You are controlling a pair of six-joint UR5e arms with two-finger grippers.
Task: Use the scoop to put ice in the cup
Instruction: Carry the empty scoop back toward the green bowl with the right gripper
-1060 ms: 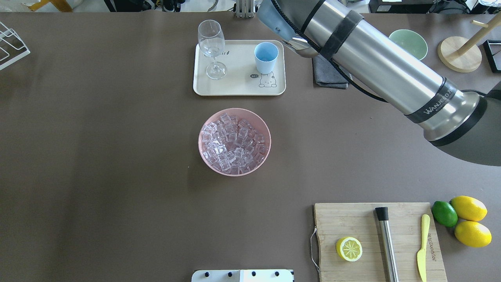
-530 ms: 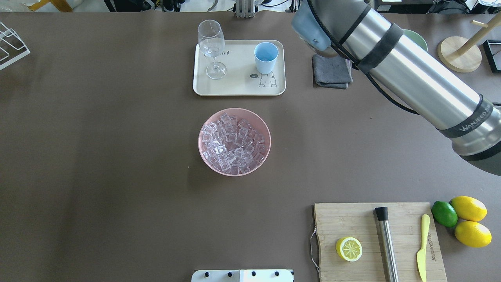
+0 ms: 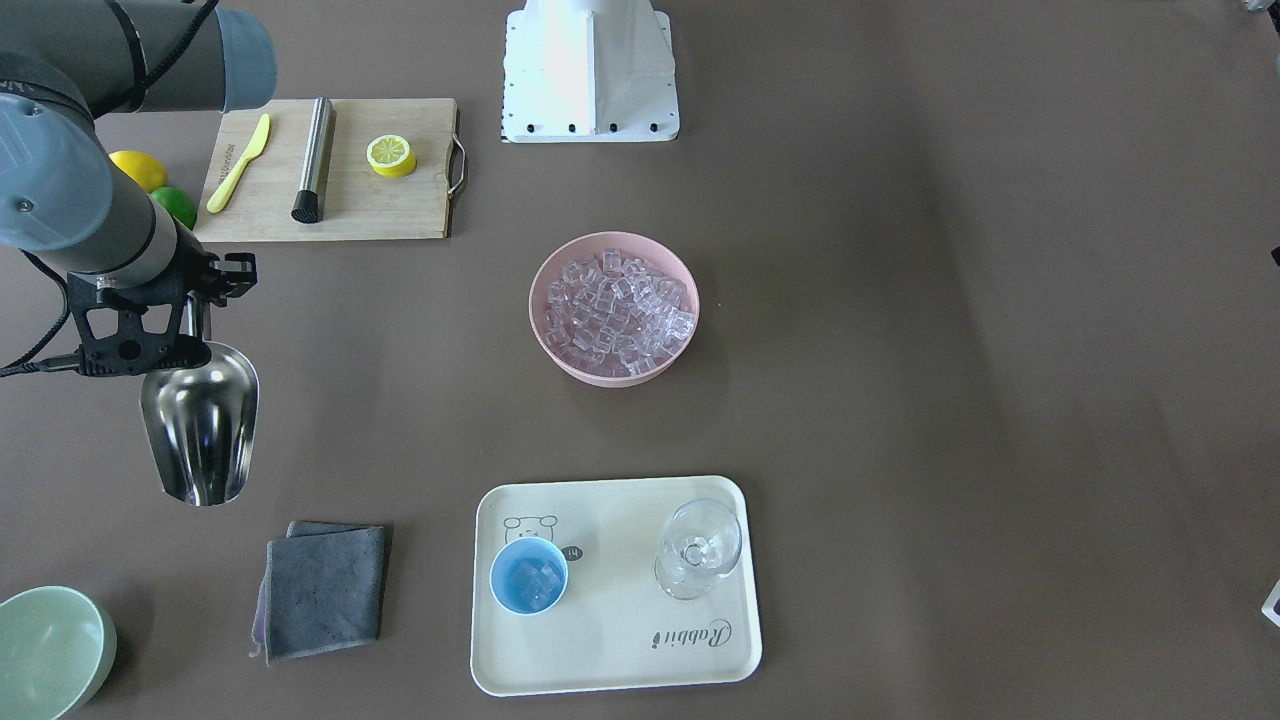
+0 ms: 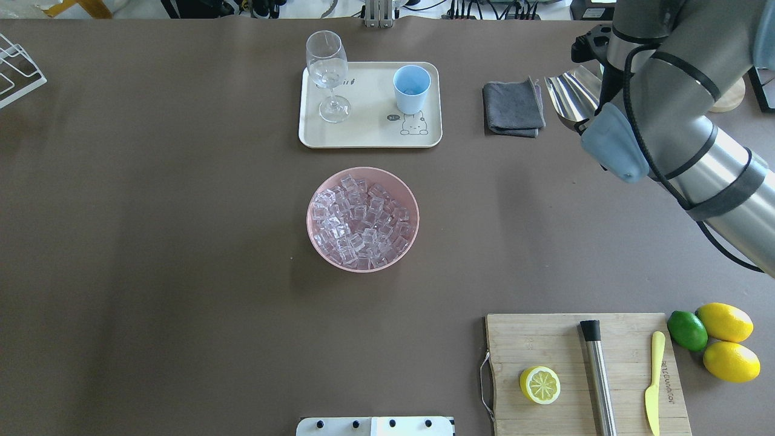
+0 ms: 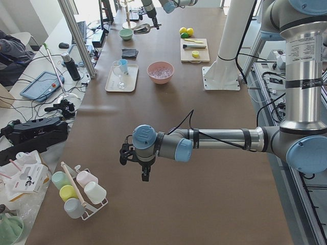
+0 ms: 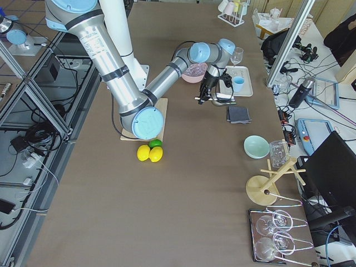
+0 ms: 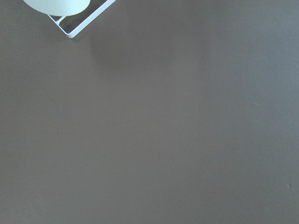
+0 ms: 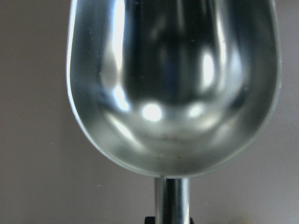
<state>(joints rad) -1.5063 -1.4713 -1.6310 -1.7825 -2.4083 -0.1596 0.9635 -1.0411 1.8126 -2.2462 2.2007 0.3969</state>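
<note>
My right gripper (image 3: 193,312) is shut on the handle of the shiny steel scoop (image 3: 200,425), held above the table beyond the grey cloth's right side in the overhead view (image 4: 570,92). The trough (image 8: 173,84) is empty. The light-blue cup (image 3: 528,577) stands on the cream tray (image 3: 620,640) with a few clear cubes of ice inside; it also shows in the overhead view (image 4: 412,89). A pile of ice (image 4: 362,221) fills the pink bowl (image 4: 362,268) at the table's middle. My left gripper (image 5: 145,173) hangs over bare table far to the left; I cannot tell its state.
A wine glass (image 4: 327,72) shares the tray. A grey cloth (image 4: 512,109) lies beside the scoop, a pale green bowl (image 3: 45,650) beyond it. A cutting board (image 4: 581,369) holds a lemon half, steel cylinder and yellow knife. Lemons and a lime (image 4: 687,330) lie beside it.
My right arm has swung to the right. The scoop has moved from beside the cup, over the grey cloth, to the cloth's right side. The bowl and cup have not moved.
</note>
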